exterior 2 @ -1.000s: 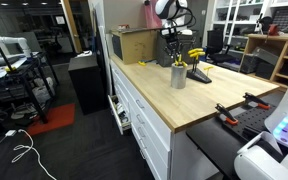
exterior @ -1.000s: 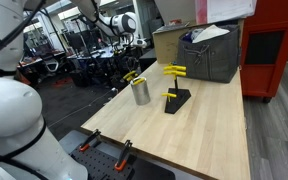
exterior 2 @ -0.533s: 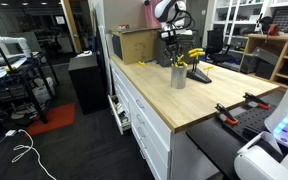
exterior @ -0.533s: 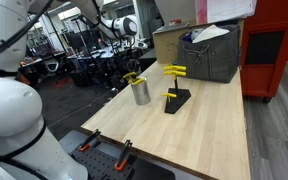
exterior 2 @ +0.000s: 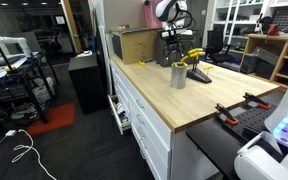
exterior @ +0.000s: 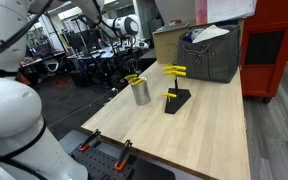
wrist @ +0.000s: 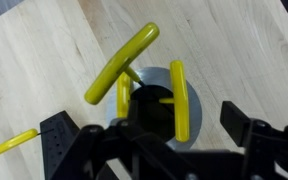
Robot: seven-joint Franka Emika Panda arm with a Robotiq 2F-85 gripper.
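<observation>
A metal cup stands on the wooden table with yellow T-handle tools sticking out of it. My gripper hangs straight above the cup, open, one black finger over the cup's mouth and the other outside the rim. One yellow handle lies between them in the wrist view, touched by neither finger. Beside the cup a black stand carries more yellow T-handles.
A grey bin and a cardboard box sit at the back of the table. Orange-handled clamps grip the table's edge. A red cabinet stands beyond the table.
The jaws have spread open above the cup. The arm has barely moved, and the cup and stand stay where they were.
</observation>
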